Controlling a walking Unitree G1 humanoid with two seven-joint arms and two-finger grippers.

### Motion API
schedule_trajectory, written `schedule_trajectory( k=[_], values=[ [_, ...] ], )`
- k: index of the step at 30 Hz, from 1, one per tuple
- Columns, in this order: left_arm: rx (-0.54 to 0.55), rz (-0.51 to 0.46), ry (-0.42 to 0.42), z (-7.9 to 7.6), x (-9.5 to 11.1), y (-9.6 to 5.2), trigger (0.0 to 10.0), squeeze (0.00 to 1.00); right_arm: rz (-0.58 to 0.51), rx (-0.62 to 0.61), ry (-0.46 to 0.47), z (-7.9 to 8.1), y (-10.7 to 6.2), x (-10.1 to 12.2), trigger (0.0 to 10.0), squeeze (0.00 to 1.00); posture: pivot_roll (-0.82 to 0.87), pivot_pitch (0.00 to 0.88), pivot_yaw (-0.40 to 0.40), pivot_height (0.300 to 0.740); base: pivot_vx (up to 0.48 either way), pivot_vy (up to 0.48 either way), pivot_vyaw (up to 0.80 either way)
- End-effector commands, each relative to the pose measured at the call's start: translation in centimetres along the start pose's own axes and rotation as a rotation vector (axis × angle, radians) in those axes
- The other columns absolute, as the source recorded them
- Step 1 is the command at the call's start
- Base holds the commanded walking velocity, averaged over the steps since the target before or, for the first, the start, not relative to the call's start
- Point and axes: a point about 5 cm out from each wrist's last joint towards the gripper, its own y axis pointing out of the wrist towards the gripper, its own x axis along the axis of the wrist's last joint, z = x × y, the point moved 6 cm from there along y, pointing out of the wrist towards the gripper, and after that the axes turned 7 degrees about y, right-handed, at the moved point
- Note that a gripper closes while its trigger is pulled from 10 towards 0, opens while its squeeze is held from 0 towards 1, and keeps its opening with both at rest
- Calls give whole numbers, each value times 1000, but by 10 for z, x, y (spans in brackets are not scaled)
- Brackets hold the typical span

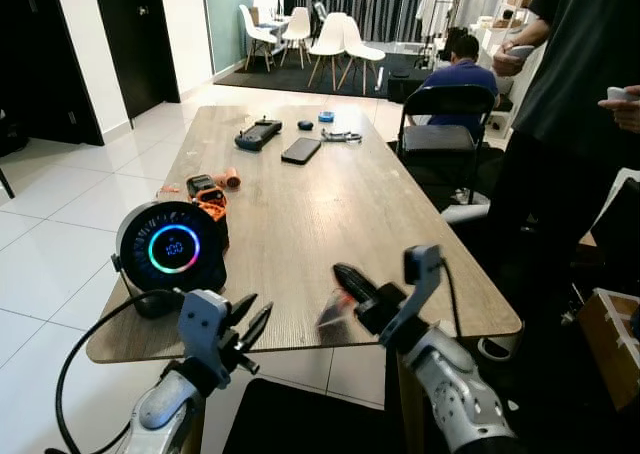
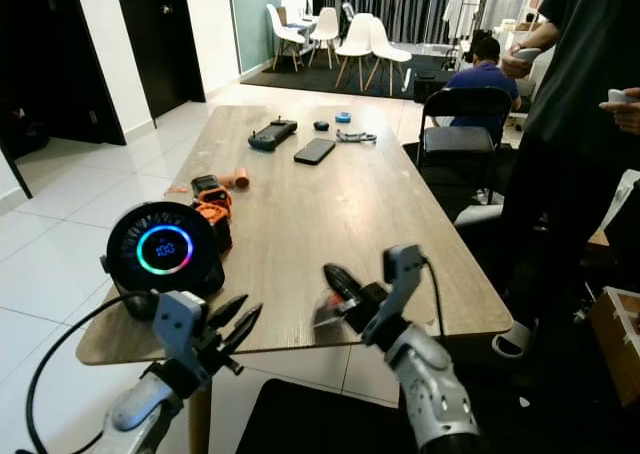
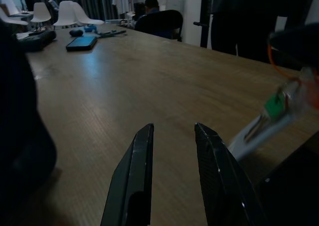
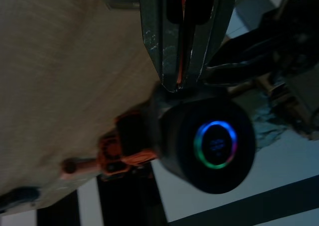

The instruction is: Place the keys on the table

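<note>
Wood-grain counter (image 1: 330, 204) carries a round black speaker (image 1: 172, 246) with a glowing ring at its near left edge. Above the near edge, the right end effector (image 1: 345, 277) is pinched on the keys (image 1: 335, 311), which dangle blurred just over the surface. Beside the speaker, the left end effector (image 1: 250, 319) hovers, fingers spread.

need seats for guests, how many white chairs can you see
4 white chairs, all in the far room beyond the table: two by the back wall, two nearer in front of the curtains. More may be hidden behind them.
</note>
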Motion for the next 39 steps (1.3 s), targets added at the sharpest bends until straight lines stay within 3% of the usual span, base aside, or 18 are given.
schedule_trajectory(
  k=[1, 13, 22, 33, 39],
  values=[
    [1, 27, 24, 5, -6, -5, 10000, 0, 32, 41, -4, 10, 1, -6, 10000, 0, 46, 69, -15, 740, 0, 0, 0],
    [-5, 78, 62, 22, -18, -22, 10000, 0, 156, 171, 2, 41, -3, -32, 10000, 0, 44, 72, -21, 740, 0, 0, 0],
    [-388, 92, 2, -26, -17, -56, 10000, 0, 285, 212, -35, 45, -20, -58, 10000, 0, 40, 81, -26, 740, 0, 0, 0],
    [-657, 95, -102, -54, 8, -86, 10000, 0, 387, 244, -35, 45, -38, -77, 10000, 0, 44, 88, -31, 740, 0, 0, 0],
    [-717, 90, -140, -61, 19, -92, 10000, 0, 399, 240, -35, 42, -40, -78, 10000, 0, 45, 89, -32, 740, 0, 0, 0]
  ],
)
